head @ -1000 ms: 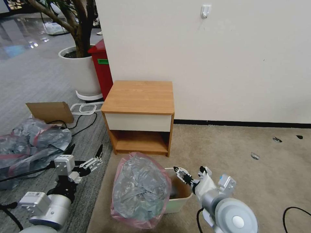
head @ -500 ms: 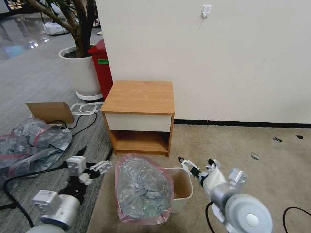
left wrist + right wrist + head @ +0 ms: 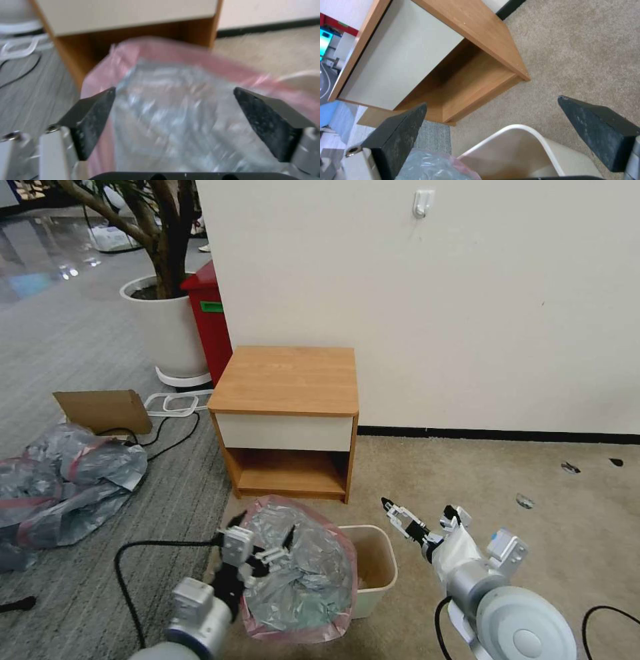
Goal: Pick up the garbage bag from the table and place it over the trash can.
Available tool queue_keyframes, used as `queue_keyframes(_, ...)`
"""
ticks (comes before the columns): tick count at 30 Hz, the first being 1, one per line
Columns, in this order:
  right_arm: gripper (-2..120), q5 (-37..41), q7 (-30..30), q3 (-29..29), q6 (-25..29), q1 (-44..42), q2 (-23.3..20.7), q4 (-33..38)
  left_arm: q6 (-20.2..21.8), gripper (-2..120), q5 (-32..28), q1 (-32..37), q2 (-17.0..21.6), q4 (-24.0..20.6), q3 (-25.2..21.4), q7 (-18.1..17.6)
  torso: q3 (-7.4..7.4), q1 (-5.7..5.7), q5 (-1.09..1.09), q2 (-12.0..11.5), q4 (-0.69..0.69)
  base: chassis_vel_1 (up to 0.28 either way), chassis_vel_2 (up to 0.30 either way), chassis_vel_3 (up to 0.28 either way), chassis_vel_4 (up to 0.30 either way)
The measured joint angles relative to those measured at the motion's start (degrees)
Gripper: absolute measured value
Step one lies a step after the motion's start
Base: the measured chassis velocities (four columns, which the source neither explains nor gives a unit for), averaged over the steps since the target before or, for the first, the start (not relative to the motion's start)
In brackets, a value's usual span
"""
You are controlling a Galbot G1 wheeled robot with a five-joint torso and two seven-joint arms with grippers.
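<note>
Jaws wide at garbage bag (image 3: pixel 297 573), right gripper (image 3: pixel 419 520) spread

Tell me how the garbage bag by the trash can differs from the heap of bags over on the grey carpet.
The garbage bag stands puffed up against the trash can, its pink rim band ringing it; the heap of bags lies slumped flat on the floor. The garbage bag is one small bag; the heap is wider, with several red bands. The open left gripper is at the garbage bag; nothing touches the heap. Both are crinkled translucent grey plastic.
</note>
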Motion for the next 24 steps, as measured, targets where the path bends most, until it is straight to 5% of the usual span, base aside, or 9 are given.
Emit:
queue_keyframes(7, 100, 0.03, 0.00, -0.19, 0.16, 0.24, 0.22, -0.69, 1.80, 69, 0.31, 0.35, -0.72, 2.14, 1.95, -3.74, 0.00, 0.00, 0.01, 0.00, 0.00, 0.000, 0.000, 0.000, 0.000)
queue_keyframes(24, 100, -0.39, 0.08, -0.06, 0.62, 0.15, 0.51, -1.50, 2.09, 67, -0.22, -3.02, -1.75, 6.84, 6.19, -5.73, 0.00, 0.00, 0.00, 0.00, 0.00, 0.000, 0.000, 0.000, 0.000)
